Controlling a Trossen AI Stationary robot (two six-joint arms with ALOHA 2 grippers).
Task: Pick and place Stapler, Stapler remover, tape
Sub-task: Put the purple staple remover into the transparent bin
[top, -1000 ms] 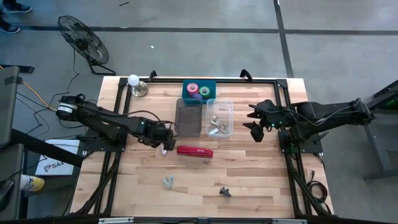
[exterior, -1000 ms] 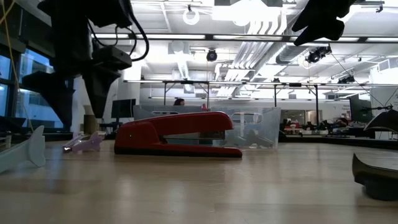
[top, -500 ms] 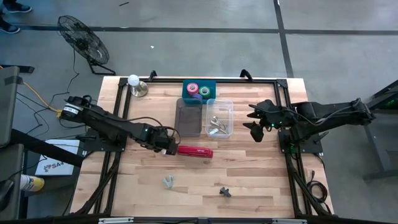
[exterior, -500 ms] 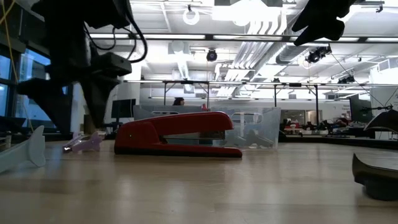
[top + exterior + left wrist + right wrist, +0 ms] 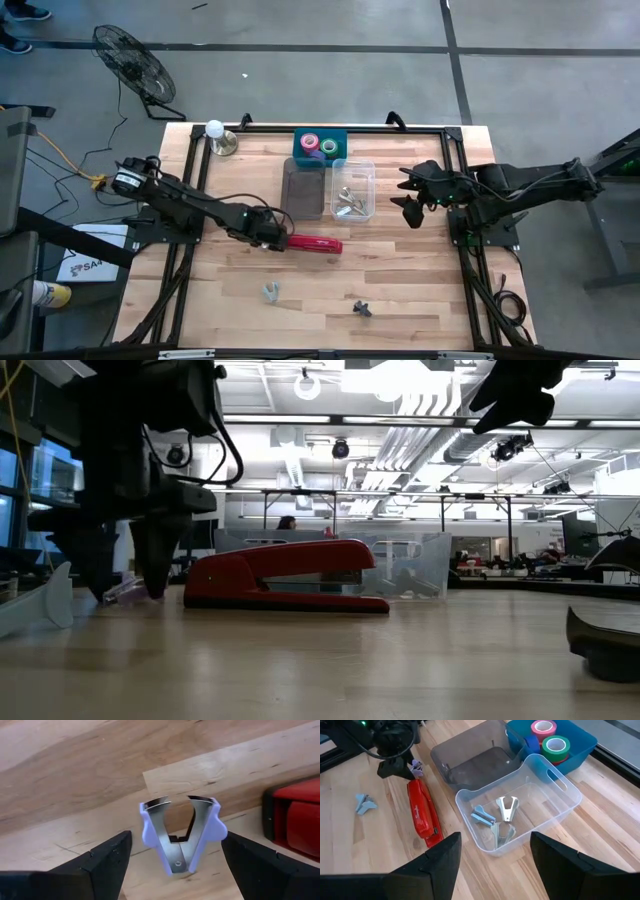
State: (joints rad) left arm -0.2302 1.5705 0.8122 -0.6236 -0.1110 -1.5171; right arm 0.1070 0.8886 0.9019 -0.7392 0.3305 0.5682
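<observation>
Two fingers of left gripper spread wide, straddling lilac staple remover; stapler just beside. Centre, close squarely on wings. Right gripper open, waiting.

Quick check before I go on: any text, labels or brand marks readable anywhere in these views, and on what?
"SA...": partial dark lettering on a white sheet on the floor left of the table, high view; the rest is cut off by a frame bar.
Stapler: no readable marking.
Tape rolls: no print visible.
Clear bin and gray bin: no labels.
Nothing else legible.
</observation>
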